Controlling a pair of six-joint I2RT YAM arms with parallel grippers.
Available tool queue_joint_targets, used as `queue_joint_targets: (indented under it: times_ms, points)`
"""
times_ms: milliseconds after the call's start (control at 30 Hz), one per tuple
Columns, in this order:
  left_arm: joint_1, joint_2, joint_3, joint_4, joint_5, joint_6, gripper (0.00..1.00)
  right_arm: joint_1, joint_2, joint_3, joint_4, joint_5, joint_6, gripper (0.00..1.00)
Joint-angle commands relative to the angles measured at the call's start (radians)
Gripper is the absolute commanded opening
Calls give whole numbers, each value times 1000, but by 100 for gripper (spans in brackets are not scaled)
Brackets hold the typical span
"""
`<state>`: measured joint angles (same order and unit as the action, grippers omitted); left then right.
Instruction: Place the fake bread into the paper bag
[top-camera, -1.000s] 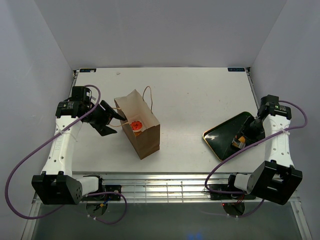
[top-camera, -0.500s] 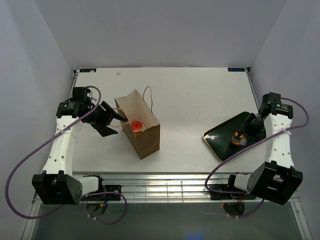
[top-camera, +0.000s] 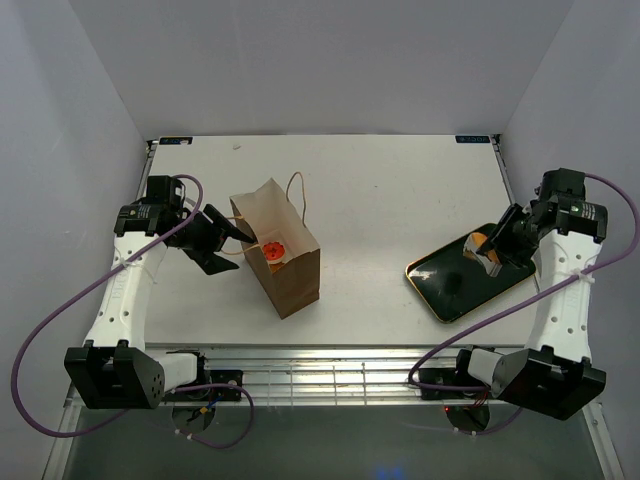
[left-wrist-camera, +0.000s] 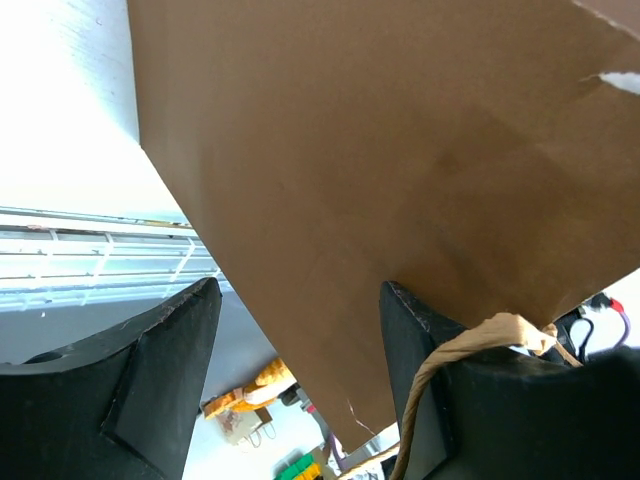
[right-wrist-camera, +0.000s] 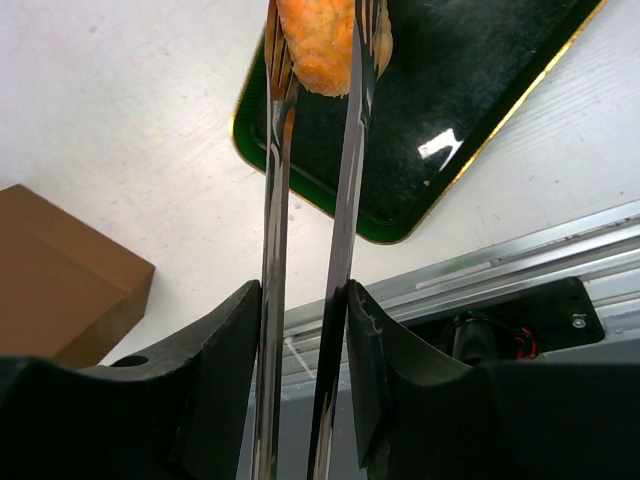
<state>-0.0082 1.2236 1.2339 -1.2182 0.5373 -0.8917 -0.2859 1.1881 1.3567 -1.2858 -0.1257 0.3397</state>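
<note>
With the right gripper (top-camera: 487, 250) clamped on metal tongs holding a fake bread (right-wrist-camera: 320, 45) above the tray (top-camera: 452, 292), you are facing a carry toward nine o'clock to the paper bag (top-camera: 292, 272), where the left gripper (top-camera: 226, 245) is waiting, fingers apart.

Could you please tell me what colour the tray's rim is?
Gold, around the dark green tray; clearest in the right wrist view.

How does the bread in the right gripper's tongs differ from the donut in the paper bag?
The bun is plain golden-orange; the donut is a red-frosted ring. The bun is pinched in the tongs held by the right gripper above the green tray; the donut lies inside the paper bag. Both are toy pastries.
</note>
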Motion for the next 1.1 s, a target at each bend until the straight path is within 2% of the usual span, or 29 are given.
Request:
queue_joint_targets:
  times_ms: [0,200,367,400,567,767,867,1000,1067]
  points:
    - [7,-4,-5,19,29,-9,75,-2,-42,53,-24,-84,31,43]
    - [7,5,10,16,36,-6,75,-2,-79,59,52,-281,71,42]
    - [7,14,12,19,50,-7,75,-2,-47,116,131,-462,56,42]
    - [42,16,13,20,52,-7,75,-2,-39,120,147,-488,56,42]
    - [53,16,18,19,59,-9,75,17,-31,140,279,-650,102,42]
    - [56,16,18,19,70,-13,75,112,8,202,414,-742,179,44]
    - [56,11,7,19,79,-23,75,203,28,243,511,-762,234,44]
    - [60,5,3,23,84,-35,75,357,33,242,713,-792,408,46]
    - [60,4,2,23,87,-41,75,401,34,233,866,-822,474,46]
